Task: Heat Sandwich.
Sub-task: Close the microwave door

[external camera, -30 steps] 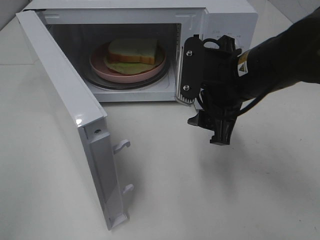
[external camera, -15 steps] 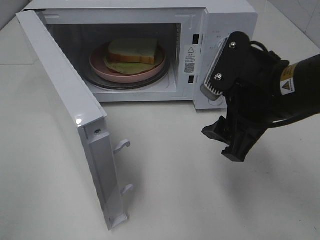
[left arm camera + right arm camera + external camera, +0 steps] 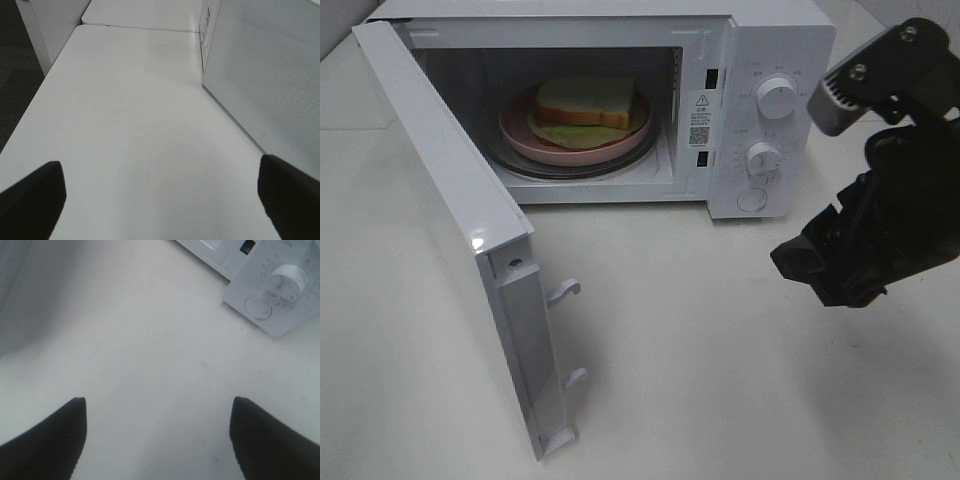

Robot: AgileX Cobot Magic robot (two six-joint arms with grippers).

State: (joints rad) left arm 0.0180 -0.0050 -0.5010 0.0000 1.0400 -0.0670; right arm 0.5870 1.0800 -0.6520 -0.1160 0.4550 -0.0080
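Note:
The sandwich [image 3: 586, 101], pale bread with a yellow-green layer, lies on a round pink plate [image 3: 535, 141] on the turntable inside the white microwave [image 3: 780, 40]. The microwave's door [image 3: 450, 200] stands wide open to the left. My right gripper [image 3: 840, 175] hangs open and empty over the table, right of the control knobs [image 3: 777, 98]. In the right wrist view the right gripper [image 3: 157, 440] looks down at bare table with the panel's lower knob [image 3: 289, 279] at the edge. My left gripper [image 3: 160, 200] is open and empty above the table beside the microwave's outer wall [image 3: 265, 75]; the high view does not show it.
The open door's latch hooks [image 3: 565, 292] stick out toward the middle of the white table [image 3: 700, 380]. A seam between two table tops [image 3: 140, 27] runs far ahead in the left wrist view, with dark floor [image 3: 15, 75] beyond the table's edge.
My right gripper has drawn back to the right, away from the microwave's opening, uncovering the control panel and knobs. The sandwich, plate and door have not moved.

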